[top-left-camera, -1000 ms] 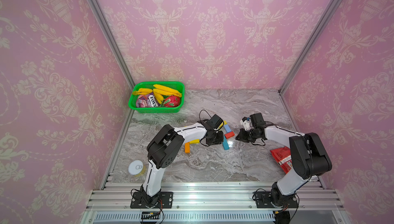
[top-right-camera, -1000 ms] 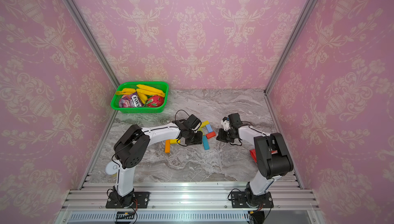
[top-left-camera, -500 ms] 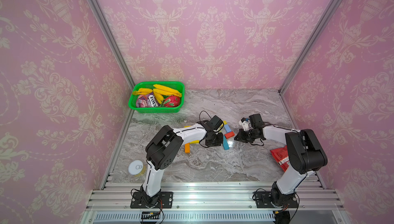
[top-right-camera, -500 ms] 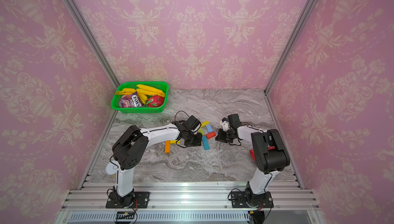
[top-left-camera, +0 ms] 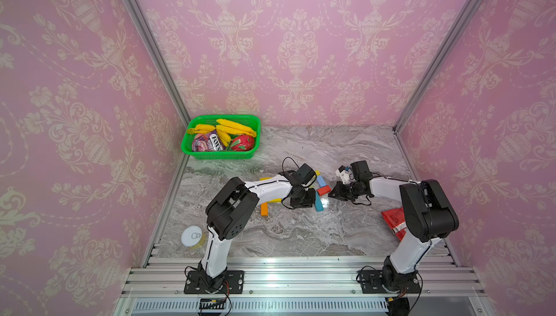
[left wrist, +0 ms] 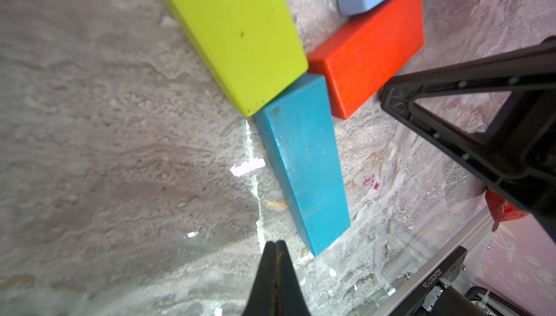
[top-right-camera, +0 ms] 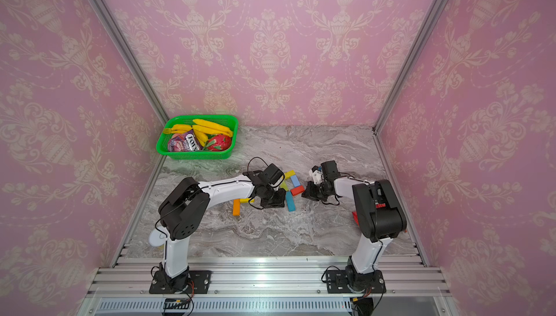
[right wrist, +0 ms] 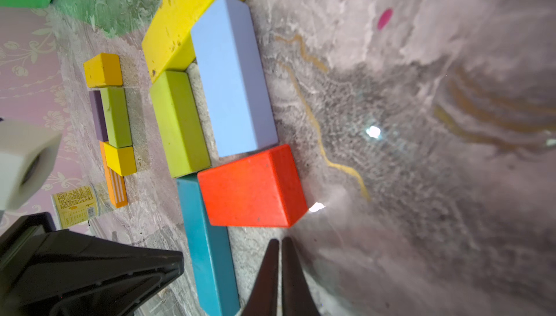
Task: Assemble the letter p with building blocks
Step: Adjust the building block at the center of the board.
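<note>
Leftovers come first on the grey marble bench (top-left-camera: pixel 270 239): a flat orange painted brick (top-left-camera: pixel 264 209) and a few spare bricks (right wrist: pixel 111 116), left of the letter. Next is the left gripper (left wrist: pixel 277 243), fingers pressed together on nothing, its tip just beside the near end of the long teal painted brick (left wrist: pixel 304 161). That brick is the lower stem, and its long axis runs from near edge to far edge, slightly slanted. Farther back, the lime green brick (left wrist: pixel 237 28) continues the stem, a long yellow brick (right wrist: pixel 183 19) caps it, and a light blue brick (right wrist: pixel 231 76) closes the bowl. The short red brick (right wrist: pixel 252 188) lies crosswise, meeting the stem where lime and teal join. The right gripper (right wrist: pixel 279 240), fingers together and empty, sits just beside the red brick's near right corner. The brick therefore lies leftward from its tip, and the right arm looks better placed for a squaring nudge.
</note>
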Controlling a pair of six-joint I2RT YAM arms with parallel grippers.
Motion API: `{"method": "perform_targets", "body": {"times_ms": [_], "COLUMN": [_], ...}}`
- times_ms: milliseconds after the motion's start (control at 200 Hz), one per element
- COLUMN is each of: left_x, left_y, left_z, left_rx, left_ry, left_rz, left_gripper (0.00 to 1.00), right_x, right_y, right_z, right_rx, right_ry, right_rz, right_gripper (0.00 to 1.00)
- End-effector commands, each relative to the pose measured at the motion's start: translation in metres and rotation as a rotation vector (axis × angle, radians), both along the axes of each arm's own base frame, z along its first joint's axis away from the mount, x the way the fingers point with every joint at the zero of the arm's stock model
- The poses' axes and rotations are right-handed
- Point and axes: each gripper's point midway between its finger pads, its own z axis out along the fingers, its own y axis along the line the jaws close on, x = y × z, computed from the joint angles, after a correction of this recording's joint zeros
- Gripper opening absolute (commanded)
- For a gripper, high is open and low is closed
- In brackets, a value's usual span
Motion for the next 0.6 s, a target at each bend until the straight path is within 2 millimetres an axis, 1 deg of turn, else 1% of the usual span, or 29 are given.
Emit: {"method": "perform_targets", "body": {"times_ms": [0,595], "left_x": [-0.0061,-0.0051], "left_y": [-0.003,-0.0047], "left_z": [0.0011,-0.0002], "left_rx": [0.002,0.005], "left_ry": [0.015,0.018], "left_rz": [-0.037,-0.041], "left_gripper": [0.0,0.0], "right_x": [-0.0022,-0.0018], "right_y": [0.0003,0.006], "right_z": [-0.0123,-0.0189], "right_rx": [-0.017,-0.01], "right_ry": [0.039,0.06], "right_rz": [-0.002,0.016], "right_gripper": [0.09,0.09]}}
